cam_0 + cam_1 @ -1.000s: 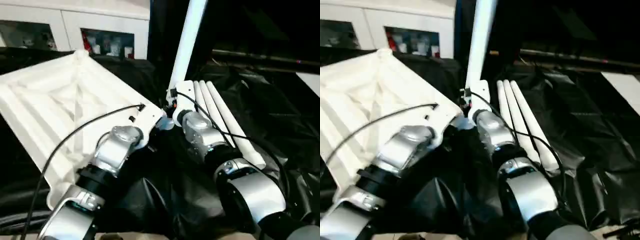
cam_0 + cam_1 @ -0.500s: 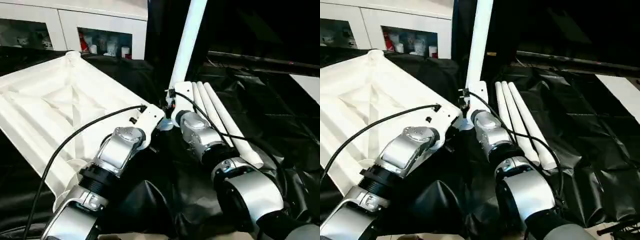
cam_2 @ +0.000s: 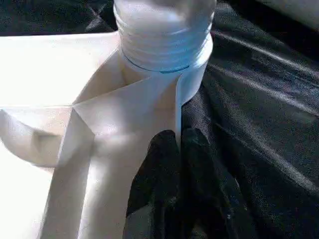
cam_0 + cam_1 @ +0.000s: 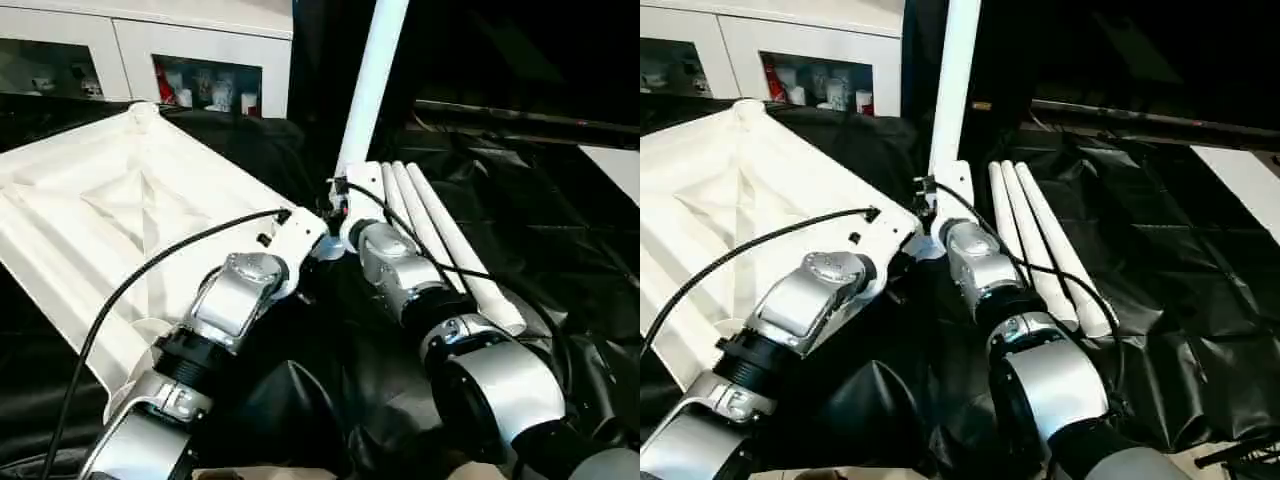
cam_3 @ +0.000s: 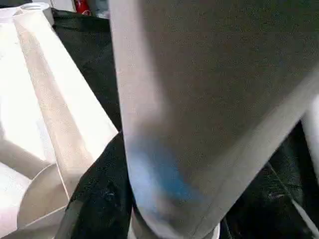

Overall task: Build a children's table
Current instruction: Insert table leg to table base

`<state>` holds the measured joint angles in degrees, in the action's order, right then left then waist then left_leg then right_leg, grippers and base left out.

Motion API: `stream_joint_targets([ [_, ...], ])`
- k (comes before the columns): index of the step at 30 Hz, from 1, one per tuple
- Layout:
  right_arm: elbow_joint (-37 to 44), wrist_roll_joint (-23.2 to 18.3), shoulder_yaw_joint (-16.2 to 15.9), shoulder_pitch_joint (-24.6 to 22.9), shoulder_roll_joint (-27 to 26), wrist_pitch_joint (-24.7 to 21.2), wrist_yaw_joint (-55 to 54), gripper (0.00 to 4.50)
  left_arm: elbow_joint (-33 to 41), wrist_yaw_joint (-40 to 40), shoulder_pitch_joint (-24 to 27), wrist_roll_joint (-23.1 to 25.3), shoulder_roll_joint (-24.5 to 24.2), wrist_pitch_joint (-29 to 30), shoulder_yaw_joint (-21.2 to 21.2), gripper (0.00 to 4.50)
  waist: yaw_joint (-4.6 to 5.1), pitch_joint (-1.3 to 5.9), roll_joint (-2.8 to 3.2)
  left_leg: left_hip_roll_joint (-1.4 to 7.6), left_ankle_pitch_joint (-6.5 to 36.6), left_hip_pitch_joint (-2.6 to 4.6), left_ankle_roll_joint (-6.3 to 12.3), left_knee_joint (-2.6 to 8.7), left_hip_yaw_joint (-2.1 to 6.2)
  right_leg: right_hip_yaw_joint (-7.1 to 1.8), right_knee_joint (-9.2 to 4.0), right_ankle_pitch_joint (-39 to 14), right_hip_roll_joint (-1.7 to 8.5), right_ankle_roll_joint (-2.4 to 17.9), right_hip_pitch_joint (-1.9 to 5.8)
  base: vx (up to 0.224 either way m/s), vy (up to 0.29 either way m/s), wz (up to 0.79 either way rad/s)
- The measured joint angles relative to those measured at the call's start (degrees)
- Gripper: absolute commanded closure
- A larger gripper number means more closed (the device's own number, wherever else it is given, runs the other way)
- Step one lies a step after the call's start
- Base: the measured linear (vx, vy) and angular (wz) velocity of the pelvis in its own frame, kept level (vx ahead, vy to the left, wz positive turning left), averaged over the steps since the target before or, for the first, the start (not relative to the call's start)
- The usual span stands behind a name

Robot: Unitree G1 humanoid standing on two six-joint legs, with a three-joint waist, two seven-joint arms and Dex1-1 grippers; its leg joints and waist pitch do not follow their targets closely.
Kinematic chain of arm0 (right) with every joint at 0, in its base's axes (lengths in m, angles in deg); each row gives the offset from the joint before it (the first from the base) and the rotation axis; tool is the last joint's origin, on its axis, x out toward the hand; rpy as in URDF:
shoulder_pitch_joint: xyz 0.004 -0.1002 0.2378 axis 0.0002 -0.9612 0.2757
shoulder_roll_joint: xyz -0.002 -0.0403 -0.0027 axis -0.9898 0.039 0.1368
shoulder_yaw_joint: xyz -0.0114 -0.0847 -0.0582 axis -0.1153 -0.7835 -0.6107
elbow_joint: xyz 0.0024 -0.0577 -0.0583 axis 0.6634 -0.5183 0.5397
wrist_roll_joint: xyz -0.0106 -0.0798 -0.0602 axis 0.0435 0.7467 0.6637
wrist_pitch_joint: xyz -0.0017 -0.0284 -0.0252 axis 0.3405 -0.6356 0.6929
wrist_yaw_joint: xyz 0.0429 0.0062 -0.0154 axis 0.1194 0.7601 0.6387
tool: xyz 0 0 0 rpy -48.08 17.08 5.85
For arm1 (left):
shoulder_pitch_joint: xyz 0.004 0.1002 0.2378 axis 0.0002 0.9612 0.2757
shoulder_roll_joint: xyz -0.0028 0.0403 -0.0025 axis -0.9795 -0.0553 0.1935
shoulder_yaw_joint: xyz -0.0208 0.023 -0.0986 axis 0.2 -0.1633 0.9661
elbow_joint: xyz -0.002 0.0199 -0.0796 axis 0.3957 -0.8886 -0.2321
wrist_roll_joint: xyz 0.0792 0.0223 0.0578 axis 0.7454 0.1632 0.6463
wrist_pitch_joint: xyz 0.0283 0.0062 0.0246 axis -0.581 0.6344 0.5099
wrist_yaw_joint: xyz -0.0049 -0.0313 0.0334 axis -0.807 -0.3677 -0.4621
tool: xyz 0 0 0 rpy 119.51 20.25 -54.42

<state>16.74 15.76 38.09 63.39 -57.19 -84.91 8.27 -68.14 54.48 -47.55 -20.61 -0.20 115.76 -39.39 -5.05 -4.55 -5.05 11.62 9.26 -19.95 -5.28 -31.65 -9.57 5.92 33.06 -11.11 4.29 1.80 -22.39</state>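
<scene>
Standing upright in the white ribbed plastic tabletop's (image 4: 110, 210) round corner socket (image 3: 164, 59), long white tube leg (image 4: 372, 80), gripped by right tool (image 5: 149, 199); left tool (image 3: 179, 149) closed, pinching tabletop rim.

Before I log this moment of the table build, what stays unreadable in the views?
- Upright leg: top cut off by the head views' upper edge.
- Leg's seating in the corner socket: hidden in the head views behind both wrists; blurred in the right wrist view.
- Tabletop: left part cut off by the edge.
- Cabinet contents: too small.
</scene>
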Motion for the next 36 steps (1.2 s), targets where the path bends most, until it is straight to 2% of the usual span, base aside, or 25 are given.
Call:
stream_joint_targets([
  [2, -1.1, -0.1, 0.7, -0.9, -0.4, -0.8, 0.9, 1.85, 0.3, -0.2, 0.2, 0.0, -0.3, 0.0, 0.0, 4.50, 0.00, -0.02, 0.02, 0.00, 0.0, -0.04, 0.00, 0.01, 0.00, 0.00, 0.02, 0.0, -0.01, 0.0, -0.06, 0.000, 0.000, 0.00],
  [4, -1.2, -0.1, 0.9, -0.6, -0.3, -1.0, 1.5, 1.51, 0.6, -0.2, 0.2, -0.1, -0.5, 0.0, 0.0, 4.50, 0.01, 0.03, 0.08, 0.00, 0.0, -0.05, 0.00, 0.01, -0.03, -0.03, 0.01, 0.0, 0.00, 0.0, -0.08, 0.000, 0.000, 0.00],
  [7, -1.6, -0.1, 1.0, -0.7, -0.3, -1.2, 1.9, 1.41, 1.0, -0.6, 0.2, -0.1, -0.8, -0.1, 0.0, 4.50, -0.04, 0.04, 0.07, 0.01, 0.0, -0.08, 0.00, 0.05, -0.04, -0.03, 0.10, 0.0, -0.01, 0.0, -0.21, 0.000, 0.000, 0.00],
  [8, -2.0, -0.1, 1.2, -0.9, -0.3, -1.3, 2.1, 1.18, 1.1, -0.7, 0.2, -0.1, -0.9, -0.1, 0.0, 4.50, -0.04, -0.01, 0.14, 0.01, 0.0, -0.09, 0.00, 0.09, -0.05, -0.03, 0.10, 0.0, -0.01, 0.0, -0.25, 0.000, 0.000, 0.00],
  [14, -3.2, 0.1, 1.5, -1.3, -0.3, -2.2, 3.9, 0.79, 1.5, -1.0, 0.2, 0.0, -1.3, -0.4, 0.0, 4.50, -0.06, -0.09, 0.30, 0.03, 0.0, -0.18, 0.00, 0.17, -0.12, -0.05, 0.17, 0.3, -0.02, 0.0, -0.40, 0.000, 0.000, 0.00],
  [16, -3.2, 0.1, 1.6, -1.3, -0.2, -2.1, 4.8, 0.50, 1.5, -1.3, 0.2, 0.0, -1.5, -0.7, 0.0, 4.50, -0.07, -0.09, 0.31, 0.03, 0.0, -0.17, 0.00, 0.17, -0.13, -0.05, 0.18, 0.4, -0.02, 0.0, -0.40, 0.000, 0.000, 0.00],
  [21, -3.1, 0.1, 1.4, -1.3, 1.1, -1.5, 10.4, 0.07, 1.9, -3.6, 0.5, 0.0, -3.7, -2.8, -0.4, 4.50, -0.09, -0.11, 0.32, 0.06, 0.0, -0.31, -0.01, 0.17, -0.14, -0.05, 0.22, 1.1, -0.02, -0.1, -0.61, 0.000, 0.000, 0.00],
  [24, -1.3, 1.0, -0.1, -2.0, 3.1, -2.0, 16.1, 0.02, 3.4, -5.4, 1.8, 0.0, -5.7, -5.0, -0.5, 4.50, -0.15, -0.12, 0.34, 0.10, 0.0, -0.51, -0.03, 0.16, -0.16, -0.05, 0.27, 1.8, -0.02, -0.1, -0.78, 0.000, 0.000, 0.00],
  [27, 2.8, 1.6, -1.6, -3.6, 5.4, -3.0, 21.1, 0.02, 4.0, -7.2, 2.3, -0.1, -7.3, -7.1, -0.6, 4.50, -0.32, -0.14, 0.37, 0.18, -0.1, -0.60, -0.07, 0.15, -0.23, -0.07, 0.82, 1.8, -0.04, 0.1, -1.01, 0.017, -0.006, 0.01],
  [33, 16.9, 1.9, -5.5, -9.4, 11.9, -5.9, 31.8, 0.02, 6.9, -11.7, 4.6, -0.5, -11.3, -11.9, -1.1, 4.50, -0.78, -0.13, 0.36, 0.26, -0.2, -1.15, 0.07, -0.18, -0.26, -0.13, 1.27, 1.3, -0.11, 0.2, -1.59, 0.009, -0.003, 0.00],
  [36, 25.7, 1.4, -7.8, -14.5, 16.2, -7.0, 39.9, 0.02, 9.2, -16.3, 6.9, -1.1, -14.9, -15.7, -1.7, 4.50, -1.11, -0.13, 0.36, 0.26, -0.2, -1.15, 0.26, -0.22, -0.27, -0.15, 1.28, 1.2, -0.11, 0.2, -1.58, 0.000, 0.000, 0.00],
])
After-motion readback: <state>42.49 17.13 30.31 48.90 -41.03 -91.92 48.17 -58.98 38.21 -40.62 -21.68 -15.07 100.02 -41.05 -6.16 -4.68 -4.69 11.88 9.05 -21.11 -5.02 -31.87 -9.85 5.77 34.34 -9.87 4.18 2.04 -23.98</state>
